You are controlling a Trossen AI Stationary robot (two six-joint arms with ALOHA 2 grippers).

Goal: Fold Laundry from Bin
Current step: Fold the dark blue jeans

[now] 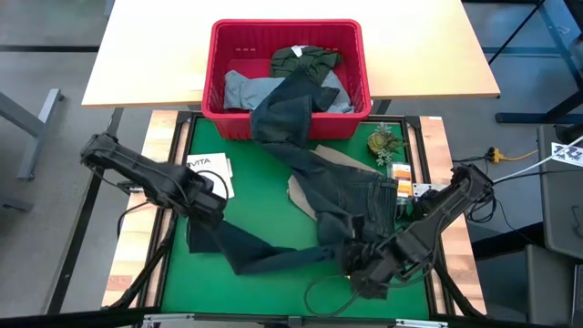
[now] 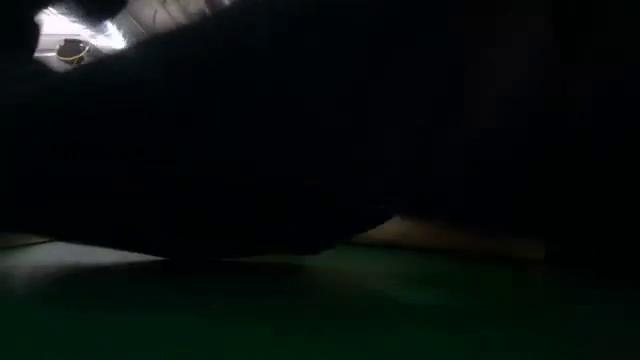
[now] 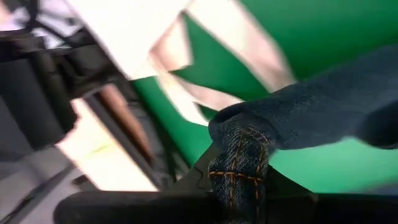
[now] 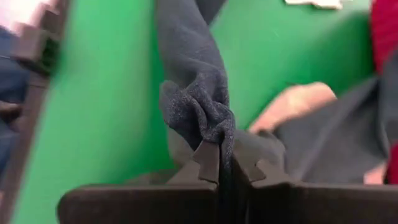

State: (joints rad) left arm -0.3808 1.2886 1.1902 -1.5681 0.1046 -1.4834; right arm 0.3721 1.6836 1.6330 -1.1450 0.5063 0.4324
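The red bin (image 1: 351, 82) stands at the mat's far edge with a dark olive-green piece (image 1: 305, 60) and a grey piece (image 1: 244, 89) inside. Dark navy jeans (image 1: 314, 173) trail from the bin over its near rim onto the green mat, across beige trousers (image 1: 301, 193). My left gripper (image 1: 211, 208) is shut on one end of the jeans at the mat's left. My right gripper (image 1: 362, 273) is shut on them near the front right. In the low view, dark cloth (image 2: 300, 130) blocks almost everything. My left gripper pinches a stitched hem edge of the jeans (image 3: 239, 165) between its two fingers, slanting down from the table's left. The denim (image 3: 323, 106) runs off sideways from the hold, above the mat. My right gripper pinches a bunched fold of the dark jeans (image 4: 208, 124) between its two fingers, slanting down from the table's right. Several gathered layers stand above the fingertips, and the cloth (image 4: 186, 43) trails away from them over the mat.
A white tote bag (image 1: 217, 169) lies on the mat's left behind my left gripper. A small green plant (image 1: 384, 143) and an orange-labelled box (image 1: 402, 171) sit at the right edge. A pale table top (image 1: 146, 55) carries the bin's far part. A cable (image 1: 323, 296) loops at the front.
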